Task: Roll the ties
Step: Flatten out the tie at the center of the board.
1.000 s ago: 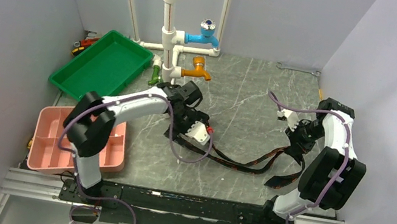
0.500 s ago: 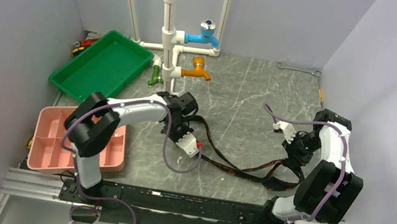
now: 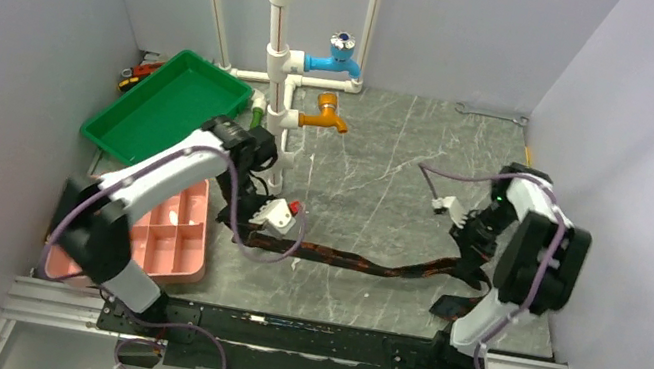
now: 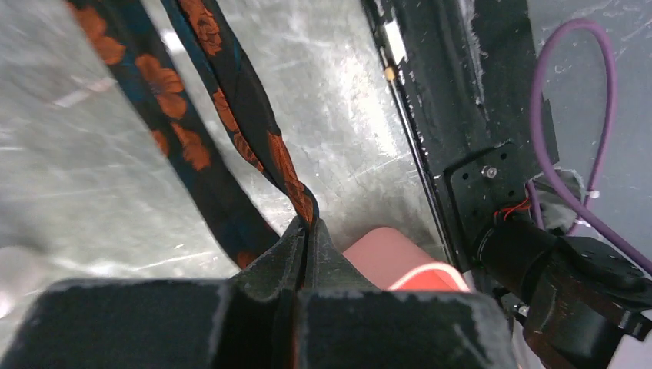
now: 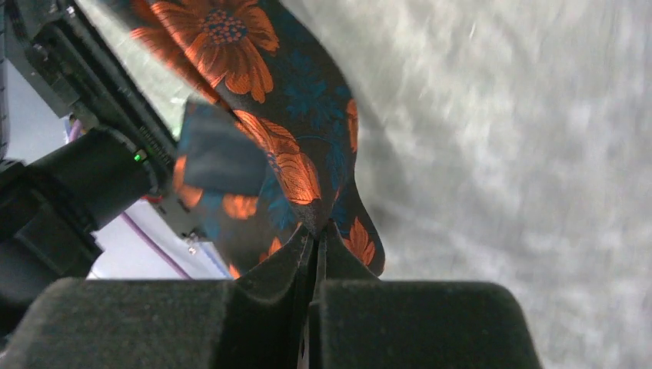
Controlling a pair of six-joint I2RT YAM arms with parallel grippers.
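Observation:
One of the ties, black with orange flowers, hangs stretched between my two grippers just above the grey table. My left gripper is shut on its left end; in the left wrist view the fingertips pinch a fold of the tie, and two strands run away from it. My right gripper is shut on the wider right part. In the right wrist view, the right gripper clamps the tie at a fold. A loose end rests on the table below the right gripper.
A pink compartment tray sits near left, right beside the left gripper, and shows as a pink tray in the left wrist view. A green tray lies far left. White pipes with a blue tap and an orange tap stand behind. A wrench lies far right.
My left gripper has shut on the tie and pulled it left and nearer, next to the pink tray, drawing the tie out straighter. The right gripper has shifted slightly left, still holding.

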